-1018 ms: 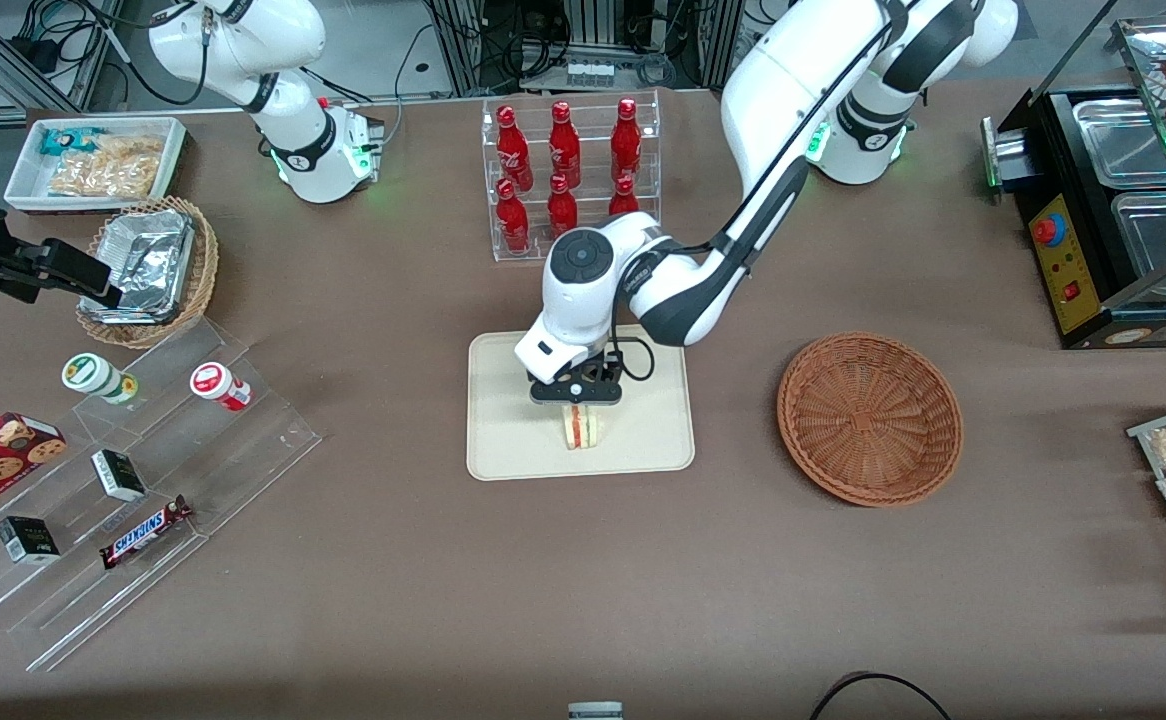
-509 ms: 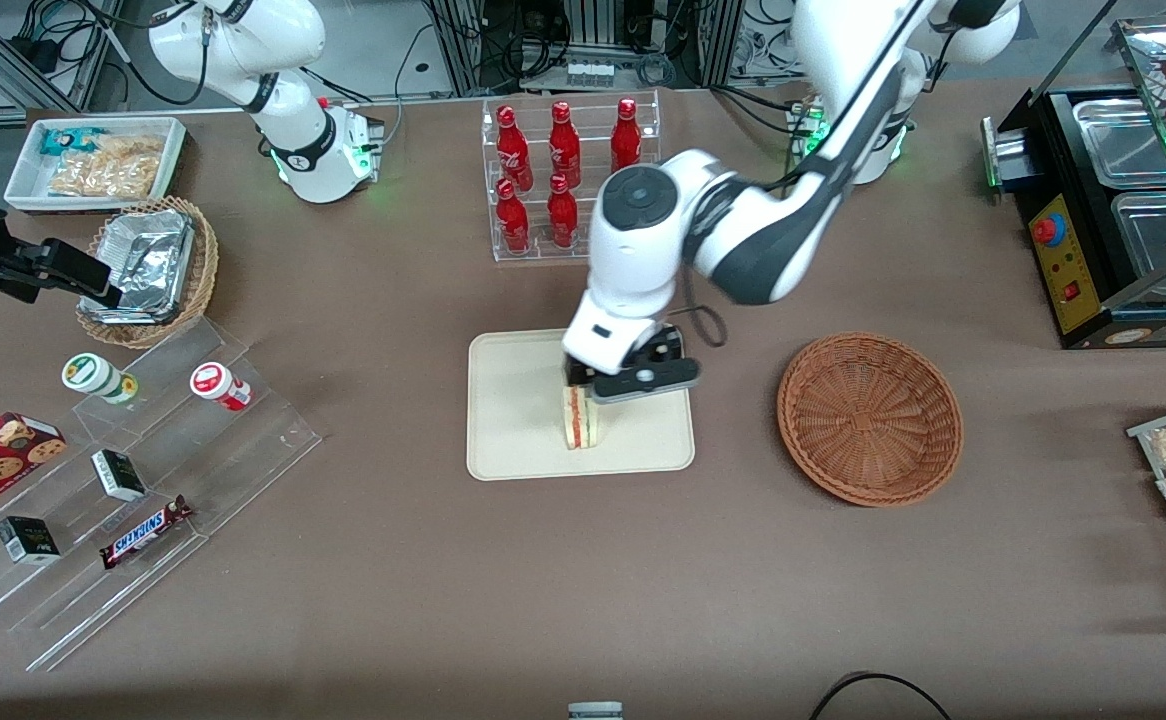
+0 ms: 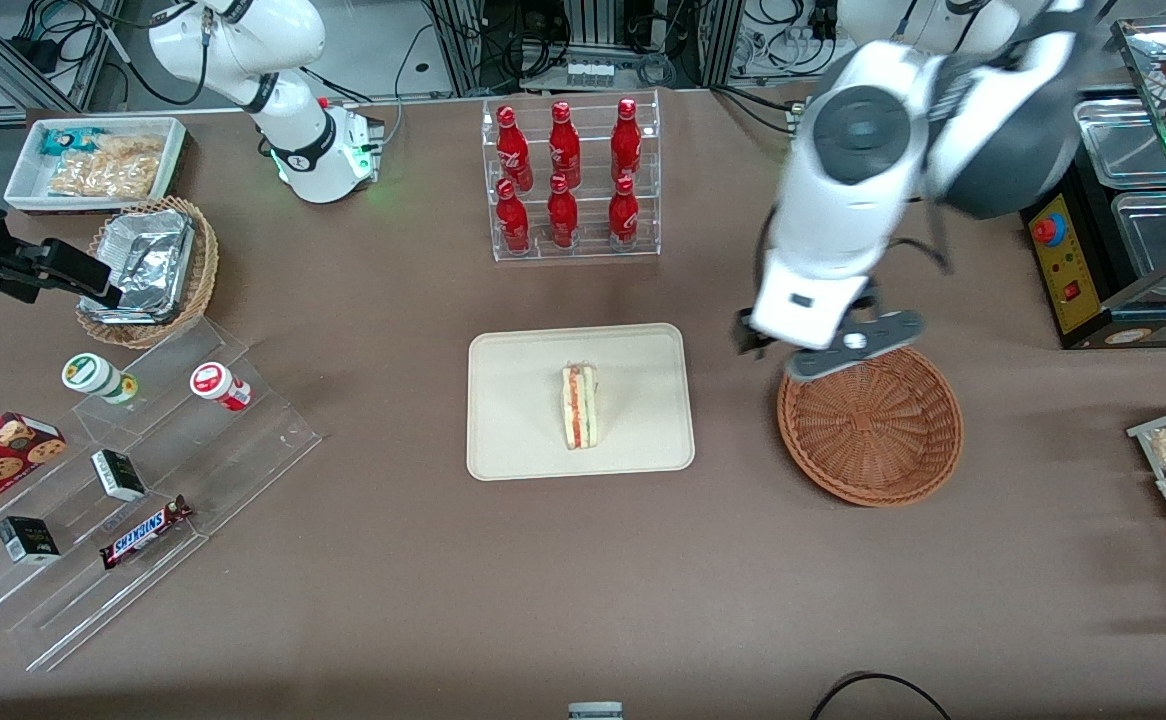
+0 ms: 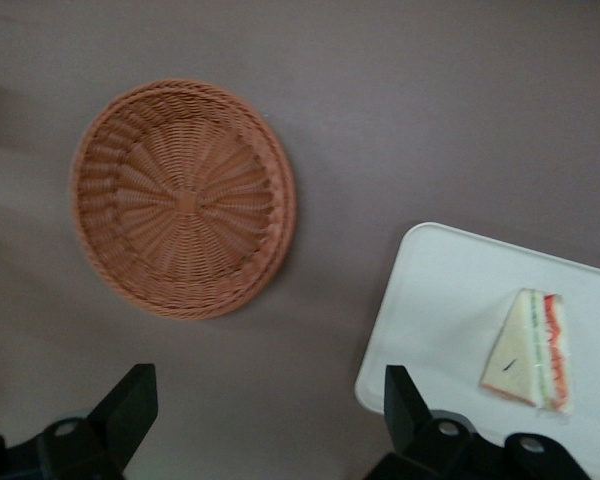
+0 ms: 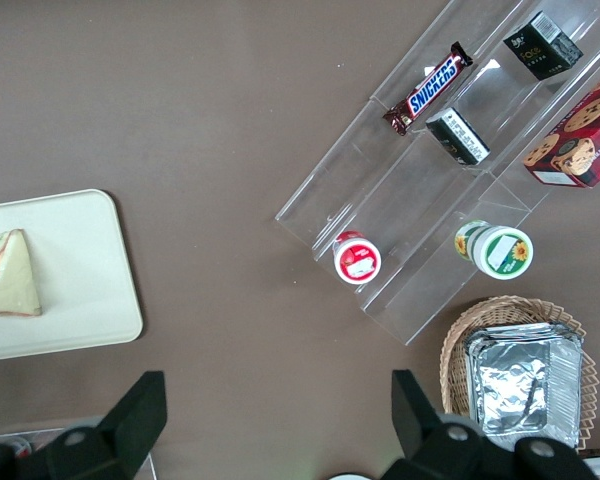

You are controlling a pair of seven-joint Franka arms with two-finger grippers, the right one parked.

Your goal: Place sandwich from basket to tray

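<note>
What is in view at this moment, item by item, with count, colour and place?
triangular white-bread sandwich: one, red and green filling, lying on the tray.
flat cream rectangular tray: one, mid-table.
round reddish-brown wicker basket: one, holding nothing, beside the tray toward the working arm's end.
red bottles: six, in a clear rack, farther from the front camera than the tray.
tan wicker basket with foil containers: one, toward the parked arm's end.
white bin of snack packets: one, farther from the camera than the tan basket.
clear stepped stand: one, carrying a Snickers bar, two jars, small dark boxes and a cookie box.
hand: left arm's, open, holding nothing, raised above the reddish-brown basket's rim.
</note>
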